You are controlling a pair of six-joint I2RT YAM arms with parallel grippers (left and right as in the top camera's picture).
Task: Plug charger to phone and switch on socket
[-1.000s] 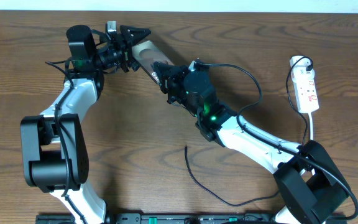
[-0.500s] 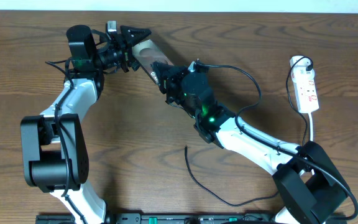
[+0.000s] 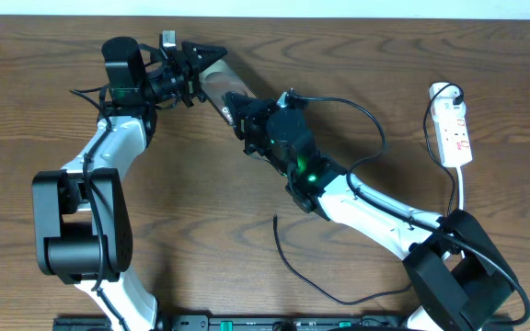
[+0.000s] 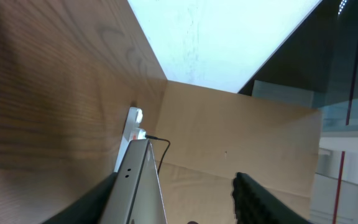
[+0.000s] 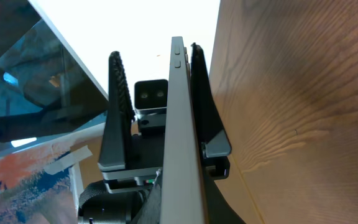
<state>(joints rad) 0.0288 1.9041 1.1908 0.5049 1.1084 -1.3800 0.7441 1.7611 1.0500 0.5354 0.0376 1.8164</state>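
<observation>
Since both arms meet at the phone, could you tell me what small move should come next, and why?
Probably close the left gripper on the phone: its jaws straddle the far end with a gap, while the right gripper holds it.

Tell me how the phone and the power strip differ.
The phone is bronze; the power strip is white. The phone is gripped by the right gripper; the power strip lies flat on the table. The power strip trails a white cord; no cord shows on the phone. Both are slim oblongs.
</observation>
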